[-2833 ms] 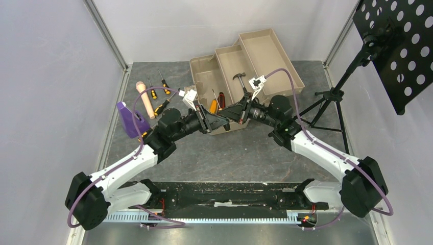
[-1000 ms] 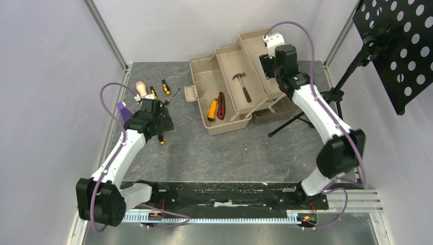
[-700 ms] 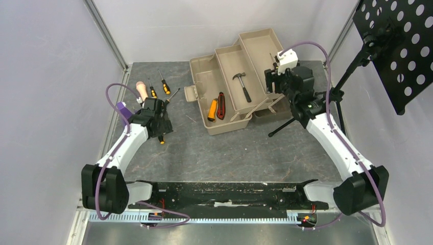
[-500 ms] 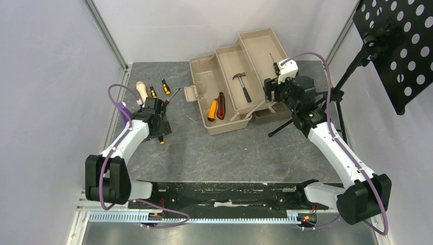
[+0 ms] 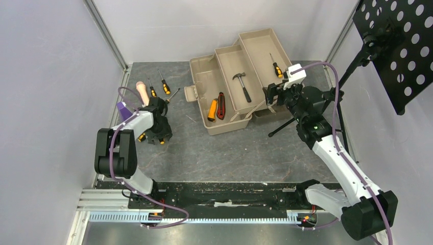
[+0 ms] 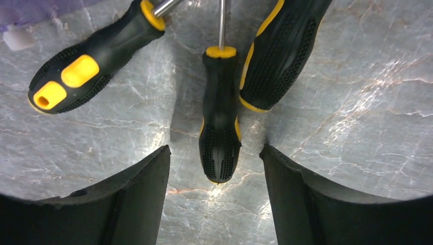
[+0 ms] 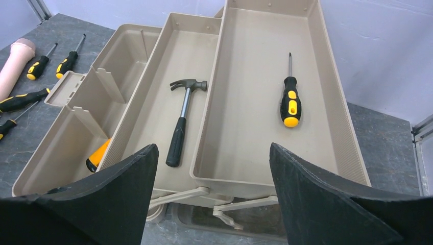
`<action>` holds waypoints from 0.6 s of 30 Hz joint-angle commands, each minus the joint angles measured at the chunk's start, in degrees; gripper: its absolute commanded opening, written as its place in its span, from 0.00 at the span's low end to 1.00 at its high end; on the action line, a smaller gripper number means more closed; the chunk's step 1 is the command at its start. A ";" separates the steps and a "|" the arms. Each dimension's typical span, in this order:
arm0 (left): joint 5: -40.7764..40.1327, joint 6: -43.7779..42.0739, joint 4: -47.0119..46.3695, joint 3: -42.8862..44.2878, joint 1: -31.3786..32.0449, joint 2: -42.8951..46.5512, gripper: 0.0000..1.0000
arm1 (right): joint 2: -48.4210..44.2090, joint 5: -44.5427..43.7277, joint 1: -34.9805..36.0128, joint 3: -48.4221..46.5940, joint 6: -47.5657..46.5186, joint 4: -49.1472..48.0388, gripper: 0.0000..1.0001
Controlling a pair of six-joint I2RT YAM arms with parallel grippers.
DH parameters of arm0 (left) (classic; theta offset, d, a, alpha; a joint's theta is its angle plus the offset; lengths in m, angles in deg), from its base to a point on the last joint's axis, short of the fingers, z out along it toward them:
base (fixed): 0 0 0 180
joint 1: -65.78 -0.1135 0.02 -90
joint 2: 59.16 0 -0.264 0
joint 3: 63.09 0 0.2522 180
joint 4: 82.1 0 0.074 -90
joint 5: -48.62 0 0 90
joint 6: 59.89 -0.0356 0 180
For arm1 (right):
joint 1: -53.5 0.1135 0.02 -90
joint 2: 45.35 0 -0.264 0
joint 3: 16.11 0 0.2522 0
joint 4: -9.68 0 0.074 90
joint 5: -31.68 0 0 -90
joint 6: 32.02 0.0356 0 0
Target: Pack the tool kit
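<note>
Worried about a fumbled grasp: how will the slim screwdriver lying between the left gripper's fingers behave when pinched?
The slim screwdriver looks rigid and light. Its rounded handle could roll on the smooth tabletop, though the ribbed grip texture should limit slipping.

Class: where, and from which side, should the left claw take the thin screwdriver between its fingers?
The screwdriver's ribbed butt end, from straight above: it lies flat with bare table either side there, while a fatter handle crowds its collar.

Tan toolbox (image 5: 255,46) (black-and-yellow screwdrivers (image 6: 219,127))
</note>
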 commanded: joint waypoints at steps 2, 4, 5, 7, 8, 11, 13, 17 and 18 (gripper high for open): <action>4.58 -2.33 -2.30 2.79 -2.43 -4.06 0.68 | -2.46 0.44 -0.01 1.31 0.91 -3.97 0.83; 5.99 -2.32 -2.43 2.94 -3.18 -4.65 0.64 | -2.91 0.18 0.04 1.58 0.91 -4.00 0.83; 6.37 -2.32 -2.24 2.94 -3.22 -4.66 0.61 | -3.05 0.18 0.04 1.66 0.91 -4.01 0.83; 7.23 -2.24 -2.04 2.49 -3.22 -3.99 0.55 | -3.27 0.07 0.04 1.59 0.91 -3.95 0.83; 7.45 -2.16 -1.86 2.30 -3.22 -3.52 0.52 | -3.34 0.09 0.02 1.54 0.91 -3.97 0.83; 8.22 -1.89 -1.28 1.29 -3.22 -1.72 0.44 | -3.34 0.46 0.09 1.47 1.25 -3.99 0.83; 8.81 -1.58 -0.74 0.50 -3.22 -0.33 0.38 | -3.52 0.67 0.12 1.73 1.52 -4.10 0.83; 9.83 -0.69 0.30 -0.93 -3.20 3.04 0.27 | -4.34 0.62 0.11 2.61 1.96 -4.44 0.83; 10.01 -0.36 0.60 -1.24 -3.22 3.83 0.23 | -4.71 0.40 0.08 2.87 2.10 -4.45 0.83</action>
